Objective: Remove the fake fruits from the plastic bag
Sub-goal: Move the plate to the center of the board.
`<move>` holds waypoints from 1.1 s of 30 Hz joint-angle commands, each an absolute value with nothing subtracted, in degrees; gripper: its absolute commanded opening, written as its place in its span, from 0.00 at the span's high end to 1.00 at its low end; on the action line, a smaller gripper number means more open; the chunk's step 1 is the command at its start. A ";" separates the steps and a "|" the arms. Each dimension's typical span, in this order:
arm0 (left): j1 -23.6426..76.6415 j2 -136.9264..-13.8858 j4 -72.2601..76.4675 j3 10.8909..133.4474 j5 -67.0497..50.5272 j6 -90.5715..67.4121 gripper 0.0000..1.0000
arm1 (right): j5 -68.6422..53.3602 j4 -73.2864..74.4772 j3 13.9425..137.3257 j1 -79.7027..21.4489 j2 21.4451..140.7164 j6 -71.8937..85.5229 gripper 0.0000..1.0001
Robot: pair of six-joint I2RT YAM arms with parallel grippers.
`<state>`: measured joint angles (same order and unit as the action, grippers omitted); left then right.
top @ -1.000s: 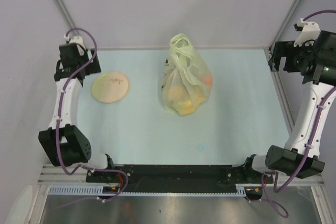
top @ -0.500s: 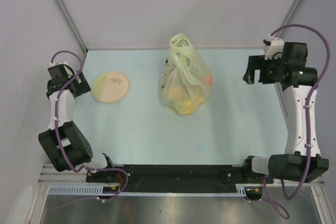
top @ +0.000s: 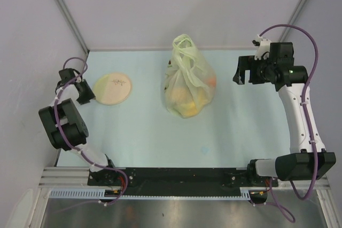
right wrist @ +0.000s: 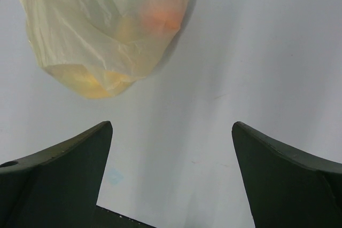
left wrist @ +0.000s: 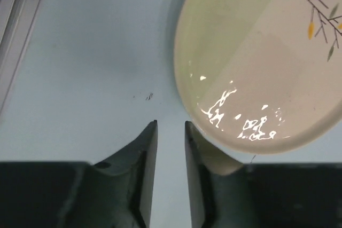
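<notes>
I see the plastic bag [top: 188, 78] mid-table, right of the cream plate [top: 113, 88], fake fruits [top: 188, 100] inside; thin, limp, slippery, so I'd pinch the knotted handles; right gripper [right wrist: 171, 174] spread wide and empty, left gripper [left wrist: 170, 148] nearly closed, empty.

The right gripper [right wrist: 171, 177] hangs wide open over the table [right wrist: 256, 52], the plastic bag [right wrist: 104, 28] ahead showing orange and yellow fruits [right wrist: 163, 17].

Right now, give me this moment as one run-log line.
stage: approach | plastic bag: knotted, fake fruits inside | right gripper: open, beside bag | left gripper: nearly shut, empty, by plate
</notes>
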<state>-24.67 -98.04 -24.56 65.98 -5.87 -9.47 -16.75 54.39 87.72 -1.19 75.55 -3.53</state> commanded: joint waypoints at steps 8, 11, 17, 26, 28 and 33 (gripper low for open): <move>-13.98 -103.35 -28.79 76.89 -9.14 -6.06 1.00 | -15.47 50.10 86.31 -2.02 75.58 -4.13 0.02; -12.84 -108.09 -32.69 80.15 -10.46 -8.17 1.00 | -13.28 49.31 86.22 -2.98 76.90 -5.89 0.02; -6.78 -110.65 -30.32 79.63 -9.75 -6.77 1.00 | -13.09 47.37 86.22 -3.51 78.66 -6.15 0.02; 3.15 -112.94 -29.71 75.77 -6.33 -4.66 1.00 | -13.01 46.93 86.13 -4.22 78.93 -7.12 0.02; 4.65 -112.59 -29.27 73.49 -6.42 -4.31 1.00 | -13.01 47.02 85.96 -4.31 78.66 -7.21 0.02; 9.84 -110.39 -30.05 68.39 -8.78 -3.17 1.00 | -13.27 46.58 85.87 -4.48 78.49 -7.56 0.02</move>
